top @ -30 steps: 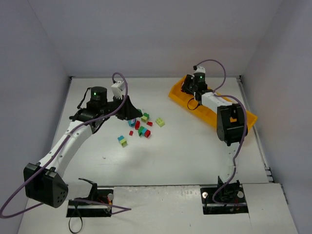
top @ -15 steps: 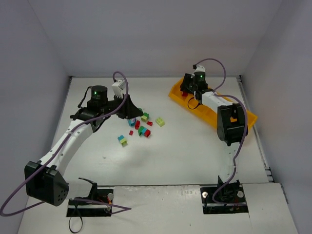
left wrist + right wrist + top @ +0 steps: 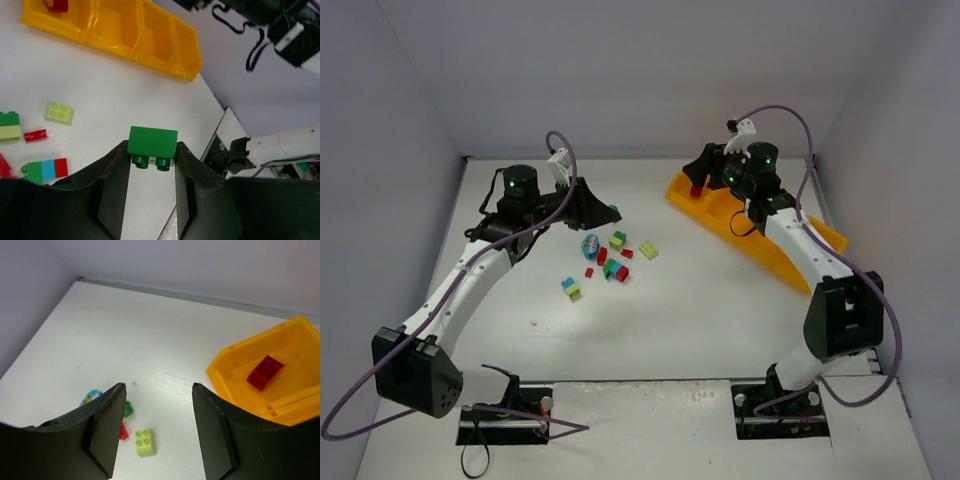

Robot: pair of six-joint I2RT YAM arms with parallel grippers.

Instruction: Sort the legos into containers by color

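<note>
My left gripper (image 3: 606, 211) is shut on a dark green lego (image 3: 152, 142), held off the table just behind the loose legos (image 3: 610, 257). The green brick (image 3: 614, 211) sits pinched between both fingers, studs pointing toward the camera. My right gripper (image 3: 701, 166) hovers open above the left end of the orange-yellow containers (image 3: 820, 235), with nothing between its fingers (image 3: 109, 415). A red lego (image 3: 265, 372) lies in the end compartment (image 3: 222, 371); it also shows as the red brick (image 3: 697, 189) from above. A pale yellow-green lego (image 3: 145, 442) lies on the table below the right gripper.
A teal and yellow brick pair (image 3: 570, 288) lies apart, nearer the arms. A small round multicoloured thing (image 3: 590, 244) rests at the pile's left edge. The tray's other compartments (image 3: 150, 40) look bare. Grey walls close in the table on three sides.
The right gripper has opened and risen away from the tray's end compartment, leaving the red brick inside. The left gripper has risen a little higher with the green brick.
</note>
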